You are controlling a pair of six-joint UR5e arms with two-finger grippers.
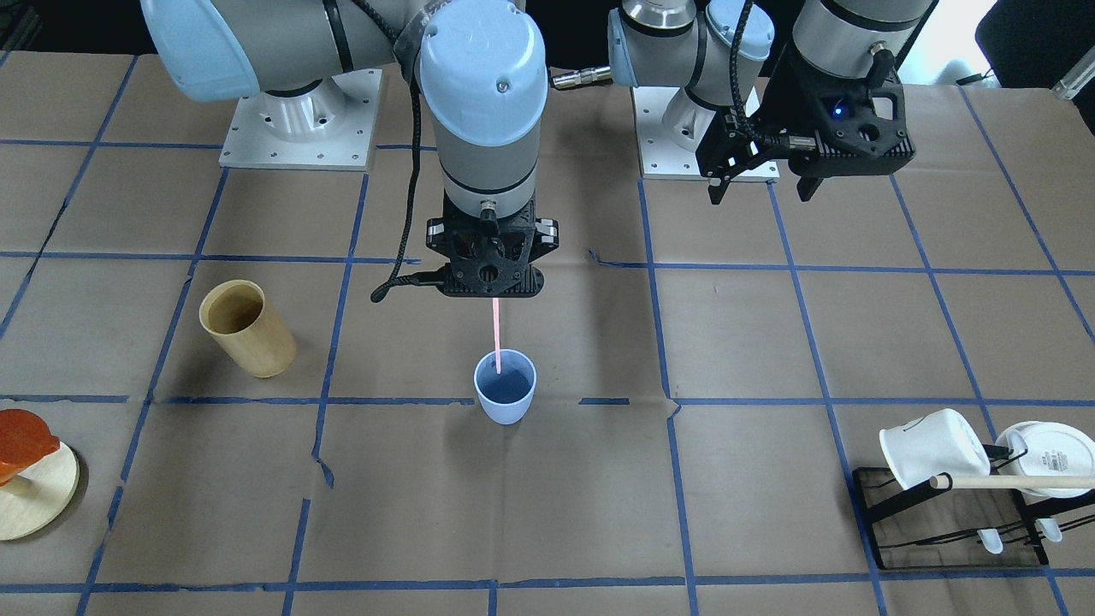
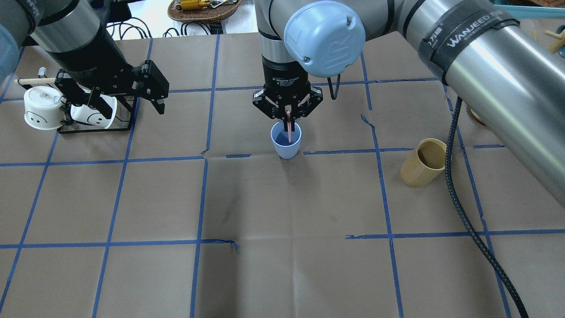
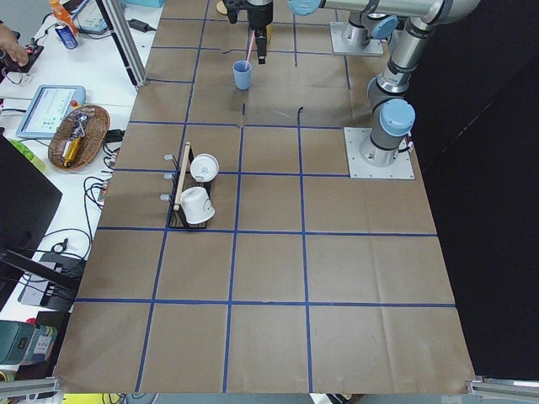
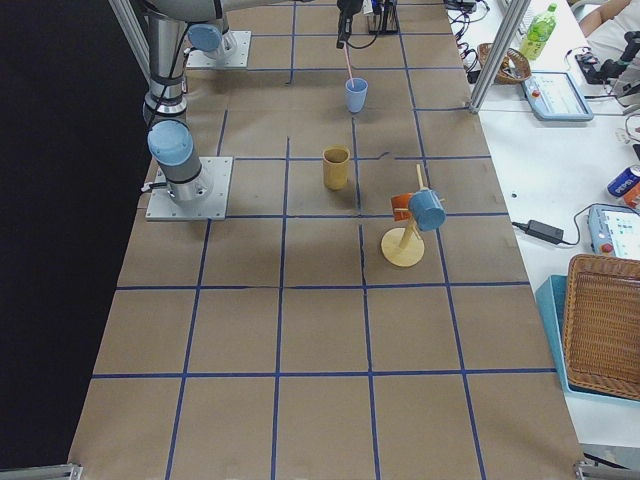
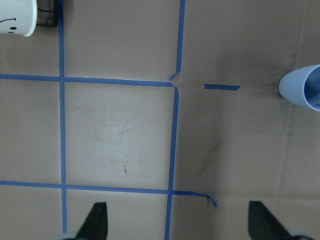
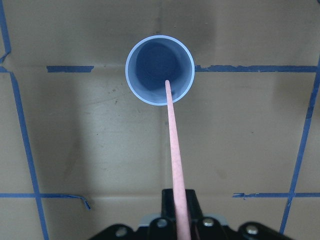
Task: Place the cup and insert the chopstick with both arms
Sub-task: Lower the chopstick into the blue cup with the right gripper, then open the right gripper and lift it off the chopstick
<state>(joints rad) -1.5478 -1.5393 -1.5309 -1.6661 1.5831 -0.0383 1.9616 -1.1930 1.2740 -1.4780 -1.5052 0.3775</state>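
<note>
**Chopstick tip is inside the cup mouth; the drop is straight down**

Start at the left of the overhead view. Your left tool [image 2: 128, 104] hangs with its jaws spread wide and nothing between them, just in front of the black wire rack [image 2: 95, 130] that carries white mugs. Its wrist view shows both fingertips [image 5: 97, 220] well apart over bare brown-paper worktop [image 2: 282, 265]. From that tool, the small light-blue plastic cup [image 2: 286, 140] lies at about 4 o'clock and well apart. This arm looks finished with its share.

Move to the centre. The cup stands upright on the worktop, beside a blue tape line. Your right tool [image 2: 288, 114] sits directly above it, clamped on the upper end of the thin pink chopstick [image 2: 288, 128]. This arm is plainly the nearer one.

The move turns on one relation:
- **Axis:** the chopstick's long axis runs close to vertical. In the right wrist view it runs from the tool at 6 o'clock up to the cup at 12 o'clock.
- **Tip:** the tip falls inside the rim, toward the 5 o'clock side of the opening, not the centre.
- **Depth:** you cannot tell whether the tip touches the cup's floor.

By my judgement, a small descent and then a release should finish it. Expect the stick to tip against the rim once it is freed.

Further right, at about 3 o'clock from the cup, a bamboo-coloured cylindrical cup [image 2: 423, 163] stands clear of the work.
</note>
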